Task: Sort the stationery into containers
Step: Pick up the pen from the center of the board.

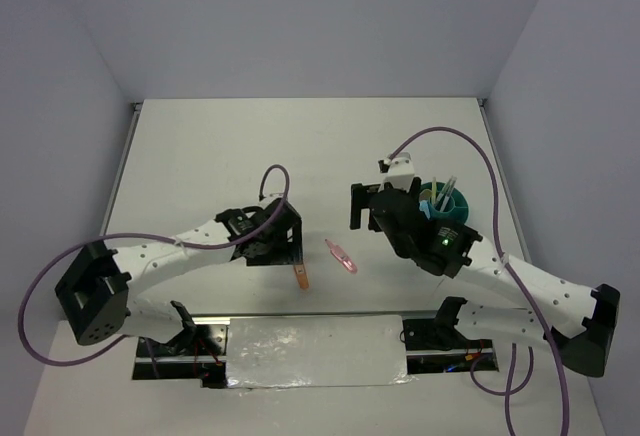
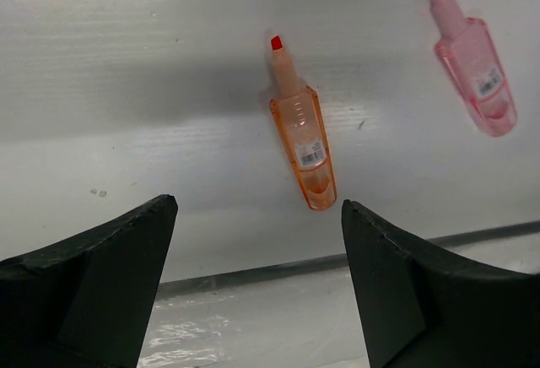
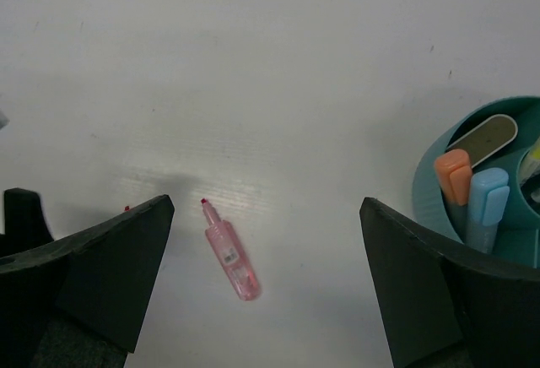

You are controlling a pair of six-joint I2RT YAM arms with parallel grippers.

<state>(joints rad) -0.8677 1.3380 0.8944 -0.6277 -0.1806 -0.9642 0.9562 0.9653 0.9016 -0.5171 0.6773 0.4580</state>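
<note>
L arm (image 1: 180, 246): from its base at the table's near-left corner it runs low and nearly level toward the middle; wrist tipped down.
L gripper (image 2: 258, 241): jaws apart, nothing betw. them. Black matte wedge fingers, above the table and clear of it.
R arm (image 1: 530, 281): from the near-right corner, angled back and left; wrist sits just left of the cup.
R gripper (image 3: 268, 216): jaws wide apart, empty; same black wedge fingers.
Orange hl (image 2: 304, 144): flat on the table near the near edge, abt mid-width. Translucent orange plastic, tapered body, red tip, barcode sticker. In L wrist view it lies ahead betw. the fingers, untouched.
Pink hl (image 3: 231, 255): flat, near the orange one on its right, not touching. Translucent pink, magenta tip, sticker.
Cup (image 3: 430, 184): round teal plastic w/ inner dividers; toward the right edge, mid-depth.
In cup: orange-capped piece (image 3: 453, 174), blue tube (image 3: 487, 208), flat grey oval piece (image 3: 483, 136); thin pens (image 1: 451, 188) stand upright.
Table (image 1: 300, 146): white, matte, faintly ribbed.
Cables (image 1: 45, 286): purple, looping off both arms.
</note>
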